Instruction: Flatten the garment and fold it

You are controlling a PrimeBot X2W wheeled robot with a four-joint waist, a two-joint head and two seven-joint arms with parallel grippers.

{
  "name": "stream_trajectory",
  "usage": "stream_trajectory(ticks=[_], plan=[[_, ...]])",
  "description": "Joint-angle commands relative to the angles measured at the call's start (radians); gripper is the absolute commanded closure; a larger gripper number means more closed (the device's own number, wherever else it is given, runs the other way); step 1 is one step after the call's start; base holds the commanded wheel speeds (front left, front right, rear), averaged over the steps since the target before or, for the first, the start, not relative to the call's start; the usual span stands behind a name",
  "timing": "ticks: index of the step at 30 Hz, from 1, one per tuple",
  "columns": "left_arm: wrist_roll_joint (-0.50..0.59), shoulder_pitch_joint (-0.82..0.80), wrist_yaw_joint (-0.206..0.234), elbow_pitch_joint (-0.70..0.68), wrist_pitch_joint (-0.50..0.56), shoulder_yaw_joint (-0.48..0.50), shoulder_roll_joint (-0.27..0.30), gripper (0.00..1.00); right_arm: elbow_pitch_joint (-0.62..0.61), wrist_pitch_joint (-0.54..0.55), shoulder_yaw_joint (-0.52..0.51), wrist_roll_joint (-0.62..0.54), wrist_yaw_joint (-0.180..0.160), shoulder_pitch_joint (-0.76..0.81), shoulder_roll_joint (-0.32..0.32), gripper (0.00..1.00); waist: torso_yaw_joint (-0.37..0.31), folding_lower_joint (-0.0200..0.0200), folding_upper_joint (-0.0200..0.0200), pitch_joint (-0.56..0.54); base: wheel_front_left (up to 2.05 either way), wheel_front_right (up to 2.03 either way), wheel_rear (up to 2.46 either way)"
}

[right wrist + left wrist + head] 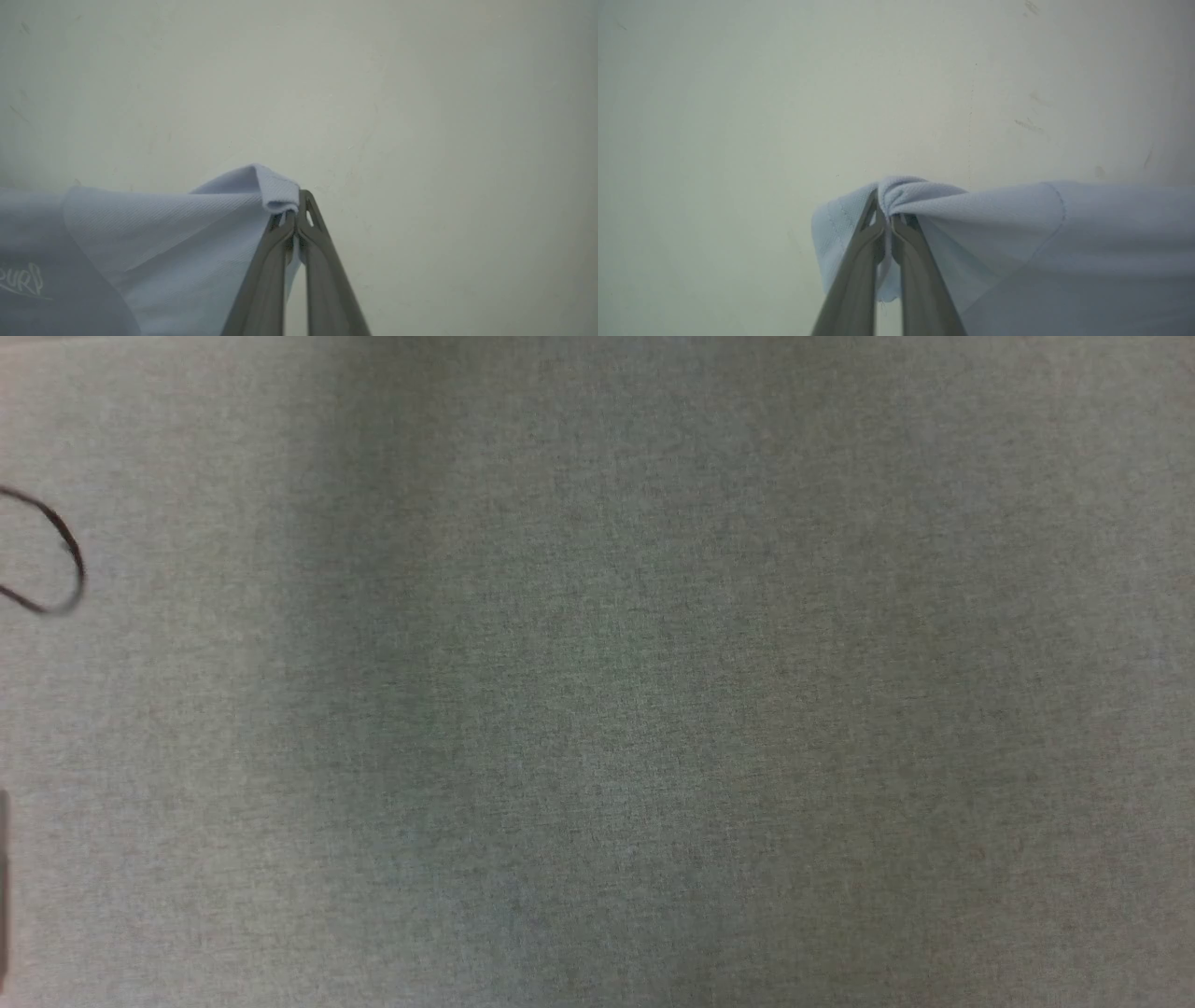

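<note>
In the left wrist view my left gripper (887,219) is shut on a bunched edge of the light blue garment (1017,233), whose cloth stretches away to the right with a curved seam showing. My right gripper (295,215) is shut on another folded edge of the garment (187,247) in the right wrist view, and the cloth runs off to the left. Part of the white script logo (23,282) shows at that view's lower left. Both held edges hang in front of a pale plain surface (784,93).
The head view looks at a grey woven surface (597,672) with a darker band down its middle. A thin dark cable loop (65,555) curls in at its left edge.
</note>
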Motion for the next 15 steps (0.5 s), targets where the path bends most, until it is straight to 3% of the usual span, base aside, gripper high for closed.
stream_trajectory(ticks=[1,8,15], plan=[[-0.011,0.028,-0.007,0.018,-0.014,0.003,-0.001,1.0,0.015,-0.008,0.01,0.016,-0.002,0.016,0.007,1.0,-0.003,-0.0003,0.0,0.012,0.0,0.0,0.0],[-0.067,0.213,-0.028,0.073,-0.082,0.018,-0.028,1.0,0.048,-0.021,0.095,0.101,-0.002,0.173,0.023,1.0,0.013,-0.0003,0.0,-0.042,0.0,0.0,0.0],[-0.147,0.584,0.0,-0.027,-0.112,0.073,-0.027,1.0,-0.096,-0.023,0.146,0.19,-0.002,0.48,-0.003,1.0,0.027,-0.0003,0.0,-0.184,0.0,0.0,0.0]])
